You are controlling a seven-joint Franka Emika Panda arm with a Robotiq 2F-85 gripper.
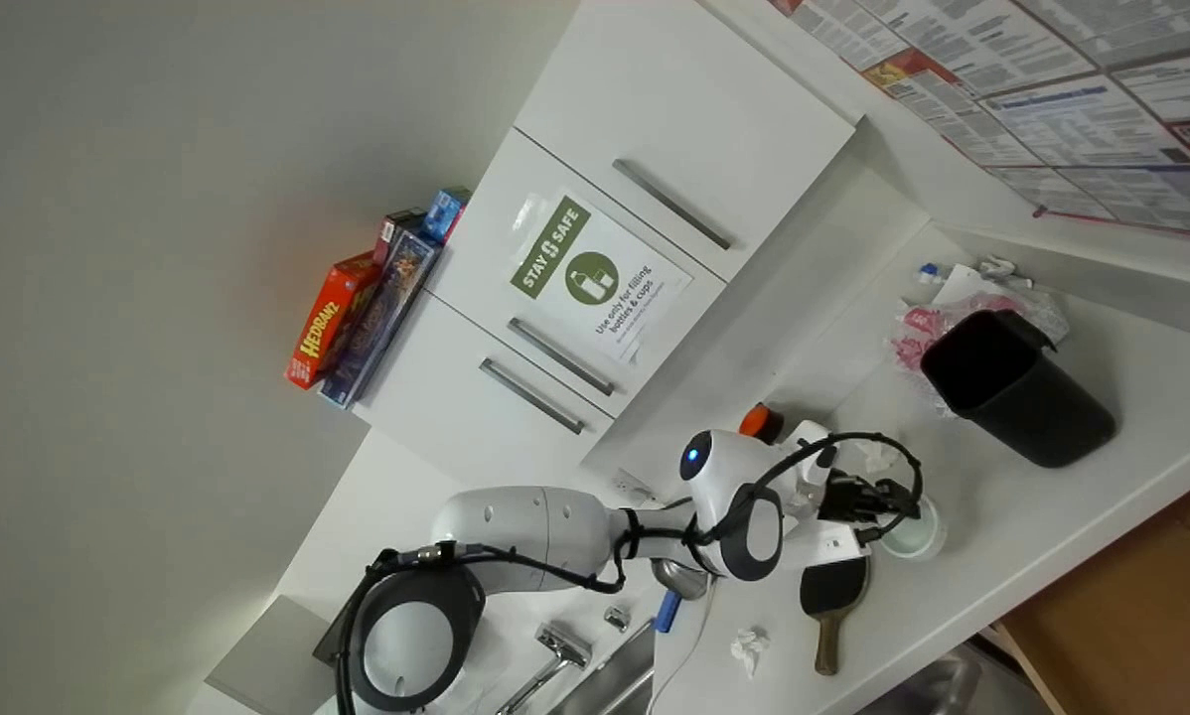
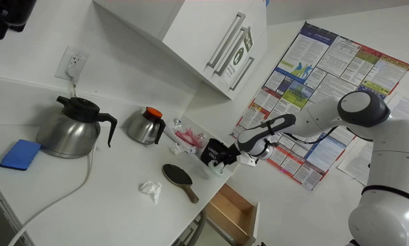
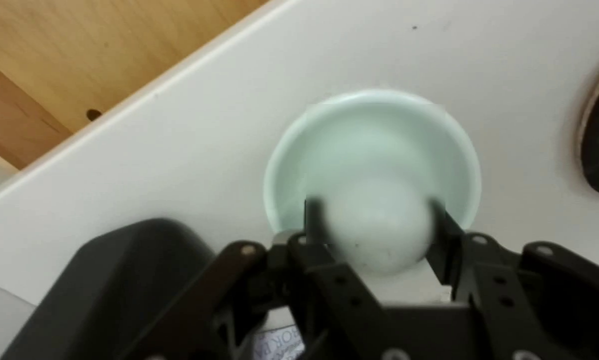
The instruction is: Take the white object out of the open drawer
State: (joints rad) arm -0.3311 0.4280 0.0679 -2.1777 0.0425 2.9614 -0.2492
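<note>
White object (image 3: 382, 230): pinched in the gripper (image 3: 377, 215), below and right of centre in the wrist view. Looks round; no long axis to line up. Just beyond, toward frame top, pale bowl (image 3: 369, 127), lower rim partly covered. Open drawer (image 3: 144, 45) off at upper left, past the counter (image 3: 204, 135) edge. Clear of the drawer, then; if bound for the bowl, probably needs a slight shift frame-upward before release.

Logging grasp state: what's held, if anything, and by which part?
The gripper holds the white round object by two opposite sides, one finger against each.
</note>
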